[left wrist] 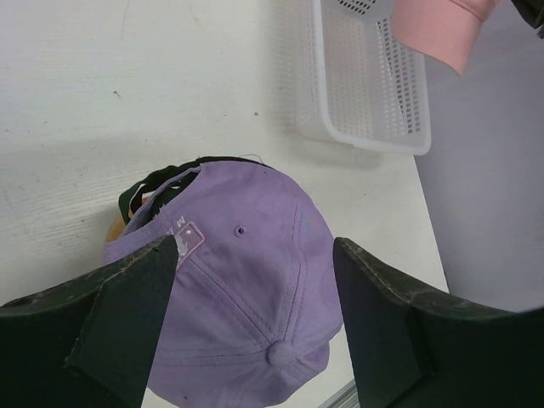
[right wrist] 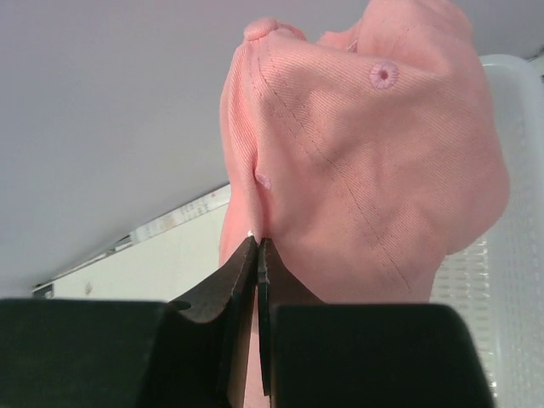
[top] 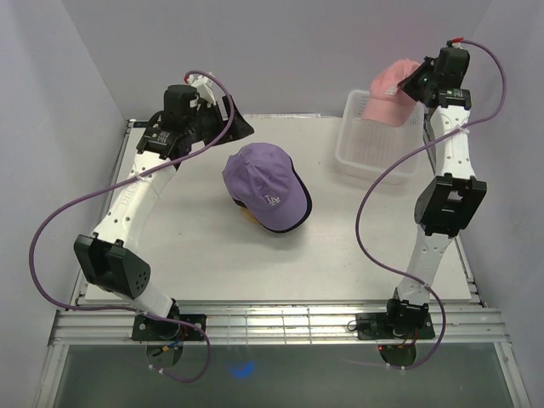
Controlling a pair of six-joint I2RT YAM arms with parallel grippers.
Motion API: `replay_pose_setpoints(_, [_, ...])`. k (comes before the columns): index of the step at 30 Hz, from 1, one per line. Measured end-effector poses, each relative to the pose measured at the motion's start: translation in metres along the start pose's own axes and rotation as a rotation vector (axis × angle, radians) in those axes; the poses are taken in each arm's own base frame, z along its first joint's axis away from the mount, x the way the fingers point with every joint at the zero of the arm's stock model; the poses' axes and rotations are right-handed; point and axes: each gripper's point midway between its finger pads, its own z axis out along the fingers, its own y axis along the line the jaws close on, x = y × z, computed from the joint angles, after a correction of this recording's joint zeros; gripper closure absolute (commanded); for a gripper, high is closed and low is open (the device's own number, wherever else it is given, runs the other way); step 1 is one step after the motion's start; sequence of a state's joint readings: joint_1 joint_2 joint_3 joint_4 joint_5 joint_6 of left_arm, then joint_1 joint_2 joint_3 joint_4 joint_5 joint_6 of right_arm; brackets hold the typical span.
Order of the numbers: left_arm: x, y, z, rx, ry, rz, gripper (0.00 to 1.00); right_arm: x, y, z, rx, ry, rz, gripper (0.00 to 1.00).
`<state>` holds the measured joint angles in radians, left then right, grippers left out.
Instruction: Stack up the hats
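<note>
**Item 1.** Pink cloth baseball cap (top: 389,93). It hung in the air over the far right corner of the desk (top: 187,246), above the white plastic mesh basket (top: 374,174). It appeared lifted clear of the basket's rim.

**Held by.** Right tool (right wrist: 257,242), fingers pressed together on a fold of the cap's cloth. The crown sagged away from the pinch.

**Item 2.** Lavender cloth baseball cap (top: 263,189) with a white embroidered logo. It sat near the middle of the desk, topping the pile, brim pointing near-right. A dark cloth edge (left wrist: 140,191) and a tan cloth edge (left wrist: 116,229) peeped out beneath it, so other caps lay under.

**Item 3.** Left tool (left wrist: 255,251), fingers wide apart and holding nothing. It hovered above and just beyond the pile on the far-left side.

**Step in hand, as judged.** The pink cap was out of the basket and due to be carried to the pile. The next move called for a swing leftward and nearer, then lowering crown over crown with the brims matched, and letting go only once it had settled.

**Edges and room.**
- Bare desk lay between basket and pile, which gave an open lane.
- The basket's far left part sat under the dangling cap and might snag it if it travelled low.
- The right side wall stood close behind the right arm.
- The left tool near the pile could crowd the drop.
</note>
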<state>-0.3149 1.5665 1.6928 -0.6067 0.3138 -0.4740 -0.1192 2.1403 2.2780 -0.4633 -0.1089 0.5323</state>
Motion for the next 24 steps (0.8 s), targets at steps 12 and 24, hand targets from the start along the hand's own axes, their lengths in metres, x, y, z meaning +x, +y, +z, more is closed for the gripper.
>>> replay_pose_setpoints(12, [-0.003,-0.008,0.005,0.041,0.011,-0.023,0.14,-0.004,0.115,-0.073,-0.417,0.117,0.224,0.92])
replay_pose_setpoints(24, [-0.047,-0.020,-0.014,0.171,-0.047,-0.128,0.09,0.072,0.275,-0.165,-0.802,0.422,0.294,0.92])
